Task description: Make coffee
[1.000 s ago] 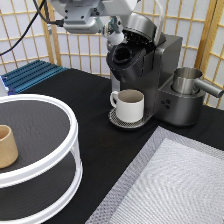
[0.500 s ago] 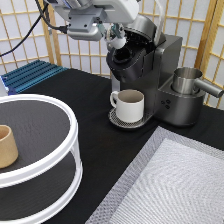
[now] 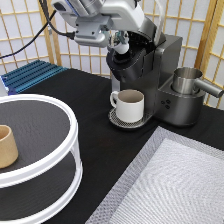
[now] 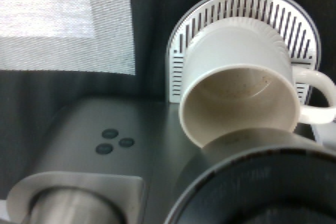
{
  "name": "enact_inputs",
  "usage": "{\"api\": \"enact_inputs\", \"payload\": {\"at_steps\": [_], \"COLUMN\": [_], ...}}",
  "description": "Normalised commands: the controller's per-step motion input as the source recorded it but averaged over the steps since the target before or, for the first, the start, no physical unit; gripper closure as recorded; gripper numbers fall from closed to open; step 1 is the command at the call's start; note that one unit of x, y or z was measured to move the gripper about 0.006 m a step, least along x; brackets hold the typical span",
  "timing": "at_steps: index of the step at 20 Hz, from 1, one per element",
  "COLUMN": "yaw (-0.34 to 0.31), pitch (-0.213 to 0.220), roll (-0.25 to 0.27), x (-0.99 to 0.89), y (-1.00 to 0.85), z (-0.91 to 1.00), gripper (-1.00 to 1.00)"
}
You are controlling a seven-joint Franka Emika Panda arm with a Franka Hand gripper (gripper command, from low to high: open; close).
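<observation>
The dark coffee machine point(image 3: 150, 65) stands at the exterior view's upper middle. A cream-white handled mug point(image 3: 131, 105) sits upright and empty on its round drip tray point(image 3: 116, 119). My gripper point(image 3: 120, 45) hangs just above the machine's brew head, at its left front corner. In the wrist view I look down on the mug point(image 4: 240, 90), the tray's grate point(image 4: 225, 15) and the dark round brew head point(image 4: 270, 185). I cannot make out the coffee pod in either view.
A steel jug point(image 3: 187, 80) stands on the machine's right side. A tan handleless cup point(image 3: 6, 146) sits on a white two-tier round stand point(image 3: 55, 130) at the left. A grey mat point(image 3: 175, 185) lies at the bottom right. A blue rack point(image 3: 30, 75) lies at the back left.
The hand has shifted slightly to the right and down, closer to the machine's top. The mug and the other things have not moved.
</observation>
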Motion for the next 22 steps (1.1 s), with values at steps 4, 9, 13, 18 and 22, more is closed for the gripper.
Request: {"api": "enact_inputs", "payload": {"at_steps": [4,9,13,18,22], "yaw": [-0.024,-0.003,-0.009,-0.018,-0.002], "pitch": [0.001,0.018,0.003,0.0,0.0], "roll": [0.0,0.0,0.0,0.0,0.0], "x": [0.0,0.0,-0.01,-0.15,-0.23], "y": [0.08,0.24,0.1,0.08,0.2], "z": [-0.25,0.07,0.4,0.24,0.01], "gripper": [1.0,1.0,1.0,1.0,1.0]}}
